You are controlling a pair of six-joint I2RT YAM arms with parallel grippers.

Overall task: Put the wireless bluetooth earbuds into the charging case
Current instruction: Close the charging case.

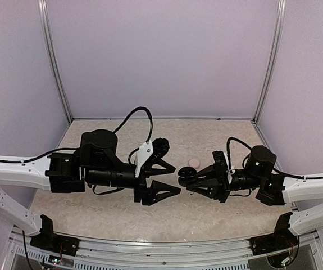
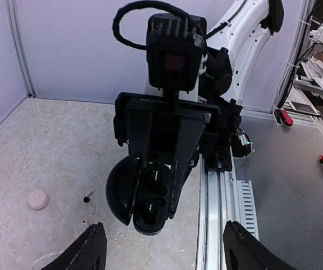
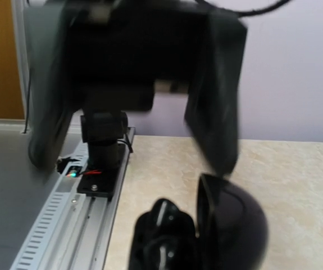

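Note:
My right gripper (image 1: 185, 179) is shut on the base of a round black charging case (image 1: 183, 174) and holds it well above the table. In the left wrist view the case (image 2: 147, 216) hangs between the right gripper's fingers (image 2: 186, 152) with its lid (image 2: 120, 191) swung open to the left. Two dark cavities show small glints; I cannot tell what sits in them. A tiny black earbud (image 2: 86, 198) lies on the table left of the case. My left gripper (image 1: 169, 179) is open and empty, facing the case. The case fills the bottom of the right wrist view (image 3: 200, 230), blurred.
A pale round puck (image 1: 192, 163) lies on the table just behind the case; it also shows in the left wrist view (image 2: 37, 199). The metal rail (image 2: 214, 219) runs along the table's near edge. Lilac walls close in the back and sides.

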